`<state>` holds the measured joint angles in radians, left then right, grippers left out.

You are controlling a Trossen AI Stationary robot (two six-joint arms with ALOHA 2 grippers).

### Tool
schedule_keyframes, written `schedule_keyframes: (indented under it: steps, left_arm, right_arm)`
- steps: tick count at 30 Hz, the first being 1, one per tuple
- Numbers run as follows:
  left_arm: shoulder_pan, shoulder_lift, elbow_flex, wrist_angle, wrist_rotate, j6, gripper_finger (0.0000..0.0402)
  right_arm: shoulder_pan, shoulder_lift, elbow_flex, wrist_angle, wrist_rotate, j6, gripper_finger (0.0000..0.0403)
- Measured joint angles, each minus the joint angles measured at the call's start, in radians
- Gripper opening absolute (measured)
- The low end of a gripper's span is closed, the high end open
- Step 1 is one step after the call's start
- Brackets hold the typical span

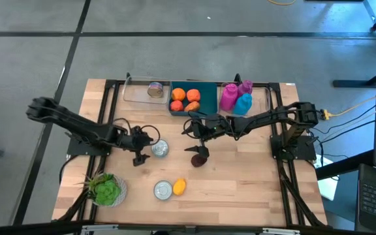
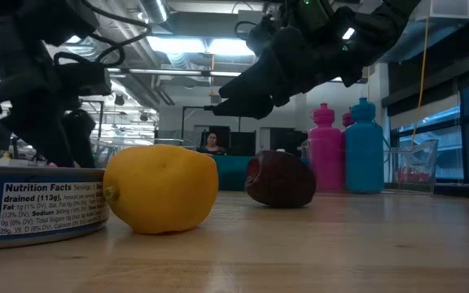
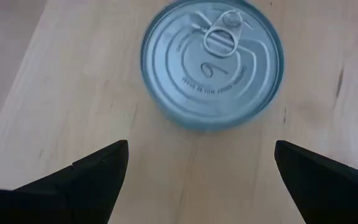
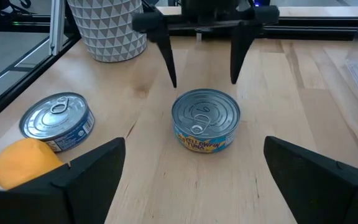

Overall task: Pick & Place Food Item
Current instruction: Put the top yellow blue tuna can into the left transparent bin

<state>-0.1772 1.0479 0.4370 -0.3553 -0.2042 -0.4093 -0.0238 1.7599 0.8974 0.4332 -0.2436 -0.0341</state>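
The table (image 1: pixel 253 189) is made of pale wood planks with thin lines running along them. Near the middle of the tabletop sits a round, flat tin can (image 1: pixel 160 149) with a shiny silver lid, ring grooves and a pull tab. Its side has a blue label. The left gripper (image 1: pixel 147 149) hangs just beside this can, on the side toward the left edge, and its two dark pointed fingers (image 3: pixel 92 177) are spread wide apart with nothing between them. The right gripper (image 1: pixel 192 127) is a little way from the can, toward the right edge, with its flat dark fingers (image 4: pixel 89 171) also spread wide and empty.

A dark red, smooth, roundish fruit (image 1: pixel 200 156) lies on the wood near the right gripper. Close to the front edge are a second tin can (image 1: pixel 164 190) and a smooth yellow-orange fruit (image 1: pixel 179 187), just beside each other. At the front left corner stands a leafy green plant (image 1: pixel 106 189) in a pot with a triangle pattern.

Along the back edge are a clear plastic box (image 1: pixel 136 91) with another tin in it, a dark teal tray (image 1: pixel 204 94) with round orange fruits (image 1: pixel 185 99), and three smooth plastic bottles (image 1: pixel 235 97), two pink and one blue.
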Motion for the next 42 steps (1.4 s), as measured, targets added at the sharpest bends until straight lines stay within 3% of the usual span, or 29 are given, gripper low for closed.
schedule_keyframes:
  steps: [17,22,31,42]
  left_arm:
    - [0.003,0.240,0.000,0.248,0.012,0.127,0.0397]
    - [0.004,0.258,0.000,0.317,-0.057,0.175,0.0396]
    - [0.101,0.315,0.000,0.436,-0.062,0.249,0.0396]
    - [0.194,0.394,0.000,0.620,0.029,0.309,0.0395]
  right_arm:
    - [0.000,0.000,0.000,-0.001,0.000,0.000,0.0382]
    - [0.000,0.000,-0.001,-0.019,0.000,0.001,0.0382]
    - [0.000,0.000,-0.001,-0.034,-0.001,0.007,0.0382]
    - [0.000,0.000,-0.001,-0.052,-0.004,0.023,0.0382]
